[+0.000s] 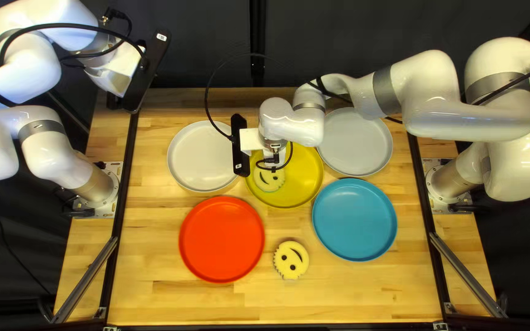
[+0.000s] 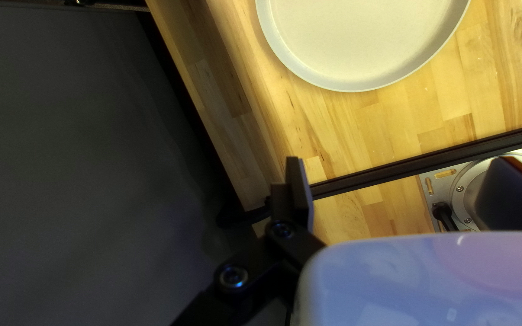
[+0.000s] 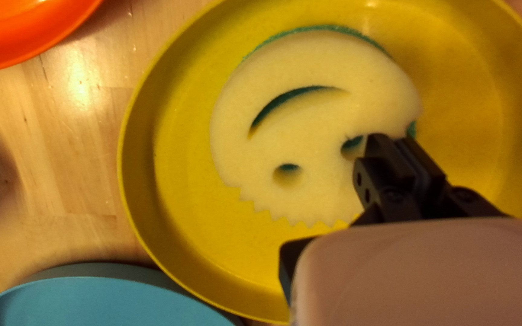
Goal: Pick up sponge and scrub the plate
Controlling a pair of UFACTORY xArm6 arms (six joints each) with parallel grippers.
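A yellow smiley sponge lies flat inside the yellow plate at the table's middle. My right gripper reaches down onto it, fingers closed together and pinching the sponge at its edge beside one eye hole. The plate's rim curves around the sponge. A second smiley sponge rests on the bare wood nearer the front, between the orange and blue plates. My left arm is raised at the far left corner. Only one finger of its gripper shows, over the table's edge, with nothing against it.
A white plate and a grey plate flank the yellow one. An orange plate and a blue plate sit nearer the front. The right arm's wrist camera bar hangs over the white plate's rim.
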